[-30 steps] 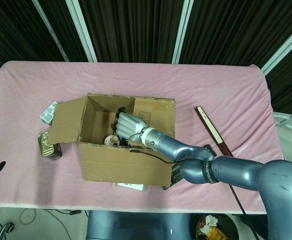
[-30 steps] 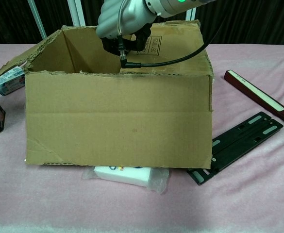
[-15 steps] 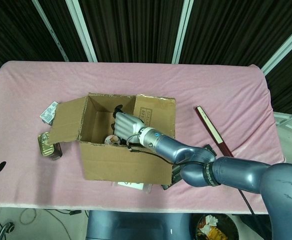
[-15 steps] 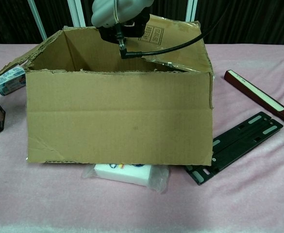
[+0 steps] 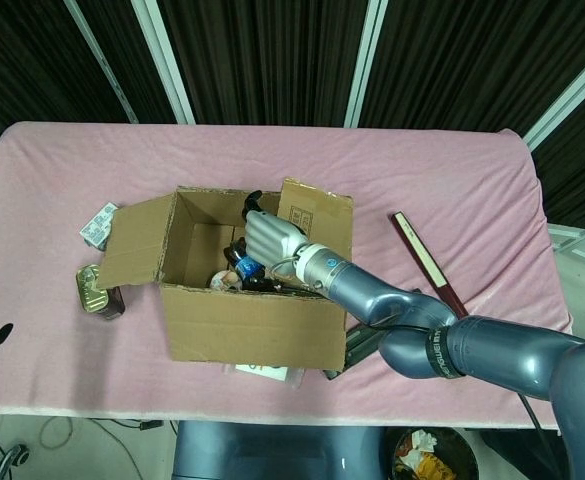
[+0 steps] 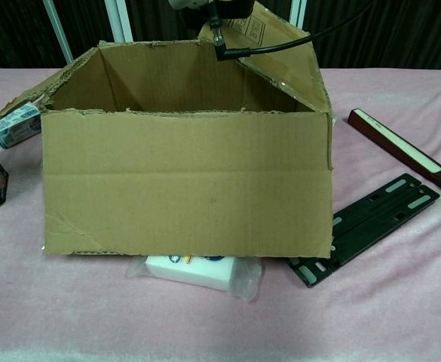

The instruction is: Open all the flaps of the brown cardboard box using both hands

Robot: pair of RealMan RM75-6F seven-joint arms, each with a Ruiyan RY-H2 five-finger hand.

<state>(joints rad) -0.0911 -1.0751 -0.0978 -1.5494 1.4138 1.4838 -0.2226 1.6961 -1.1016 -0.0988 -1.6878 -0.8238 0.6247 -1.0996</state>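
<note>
Your right hand (image 5: 269, 238) is above the brown cardboard box (image 5: 242, 320) at mid-counter (image 5: 452, 170), raising its right flap (image 5: 317, 215); whether its fingers grip anything, you cannot tell.

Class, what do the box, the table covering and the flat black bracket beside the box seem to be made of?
Box: matte brown corrugated cardboard, with torn, ragged edges. Table covering: soft pink cloth, fuzzy and dimpled. Black bracket: rigid and slotted, probably metal or plastic; the pictures leave it open.

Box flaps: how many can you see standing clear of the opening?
2. One flap is folded outward on the box's left side; another flap is raised at the right, by the right hand. Others may be hidden.
</note>
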